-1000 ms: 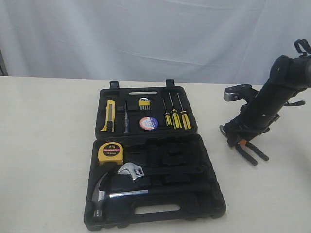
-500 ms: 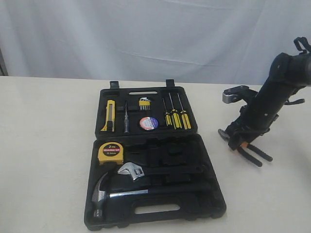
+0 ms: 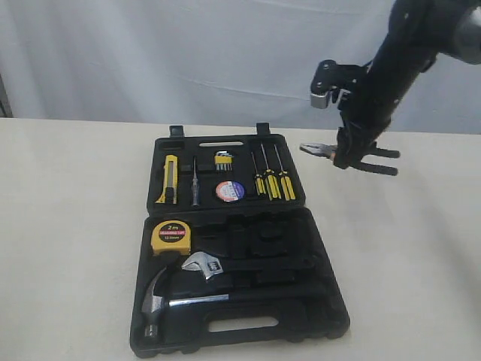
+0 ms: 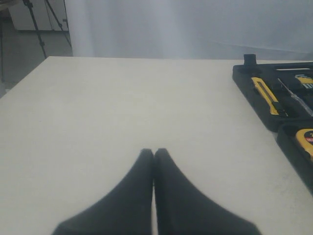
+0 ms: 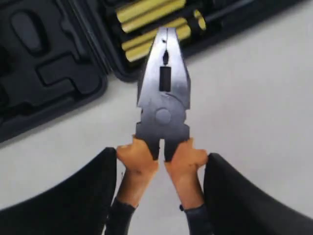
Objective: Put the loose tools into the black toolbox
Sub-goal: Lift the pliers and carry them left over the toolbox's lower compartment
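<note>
Right end effector (image 3: 353, 158): we see it clamped on the orange-and-black handles of the pliers (image 3: 319, 151), held in the air in the upper right of the exterior frame, clear of the desk (image 3: 68, 226).
Pliers in the wrist view: we find the steel head (image 5: 163, 105) closed and pointing away from the right end effector (image 5: 160, 159), whose dark fingers (image 5: 73, 200) press the handles from either side; the nose tip overlaps the screwdrivers (image 5: 151, 19) at the top of that frame.
Left end effector (image 4: 154, 152): its two fingers are together with nothing between them, high over bare desk at the bottom centre of its frame; we cannot find it in the exterior view.
Toolbox (image 3: 270, 248): open flat, centre of the exterior frame, two black halves.
Upper half: we count the utility knife (image 3: 170, 179) at its left, the tape roll (image 3: 230, 191) in the middle, the screwdrivers (image 3: 272, 183) at its right.
Lower half: tape measure (image 3: 171, 237) at upper left, wrench (image 3: 203, 265) and hammer (image 3: 161, 301) below it.
Left wrist frame, right edge: toolbox corner (image 4: 244, 73), utility knife (image 4: 265, 95), part of the tape measure (image 4: 305, 139).
</note>
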You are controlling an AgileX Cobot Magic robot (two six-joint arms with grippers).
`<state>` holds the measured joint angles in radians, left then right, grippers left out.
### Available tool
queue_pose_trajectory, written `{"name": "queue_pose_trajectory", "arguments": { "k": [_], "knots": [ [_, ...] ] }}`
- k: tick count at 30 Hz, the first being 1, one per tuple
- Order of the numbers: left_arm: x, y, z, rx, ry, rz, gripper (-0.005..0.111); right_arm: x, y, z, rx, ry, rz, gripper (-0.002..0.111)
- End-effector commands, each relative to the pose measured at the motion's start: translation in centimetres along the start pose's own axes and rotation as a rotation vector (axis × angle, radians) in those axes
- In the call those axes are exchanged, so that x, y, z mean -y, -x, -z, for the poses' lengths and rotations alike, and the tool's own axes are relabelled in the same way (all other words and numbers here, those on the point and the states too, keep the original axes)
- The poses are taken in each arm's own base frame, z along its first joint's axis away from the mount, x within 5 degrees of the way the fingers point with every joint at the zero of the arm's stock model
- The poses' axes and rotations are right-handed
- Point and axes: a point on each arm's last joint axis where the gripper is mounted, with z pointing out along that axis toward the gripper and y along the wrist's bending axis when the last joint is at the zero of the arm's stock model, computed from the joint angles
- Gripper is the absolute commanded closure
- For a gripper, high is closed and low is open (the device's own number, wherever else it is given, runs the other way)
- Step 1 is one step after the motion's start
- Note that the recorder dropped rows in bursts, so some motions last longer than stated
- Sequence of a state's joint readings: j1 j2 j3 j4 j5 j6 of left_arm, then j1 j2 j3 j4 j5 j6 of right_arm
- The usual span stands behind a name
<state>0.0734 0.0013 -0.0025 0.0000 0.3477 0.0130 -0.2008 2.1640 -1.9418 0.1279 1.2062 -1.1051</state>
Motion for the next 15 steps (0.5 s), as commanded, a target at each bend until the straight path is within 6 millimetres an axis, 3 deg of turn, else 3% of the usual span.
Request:
{"name": "queue_pose_trajectory", "arguments": {
  "k": [1,7,15],
  "knots": [
    [0.0,0.0,0.0,0.004,-0.005,0.005,0.107,-2.3,4.0,0.7,0.019,-0.002,0.249,0.109],
    [0.0,0.0,0.0,0.004,-0.005,0.005,0.107,-5.8,8.2,-0.7,0.042,0.045,0.411,0.109],
    [0.0,0.0,0.0,0.004,-0.005,0.005,0.107,-8.3,10.2,-3.3,0.078,0.144,0.430,0.109]
  ]
}}
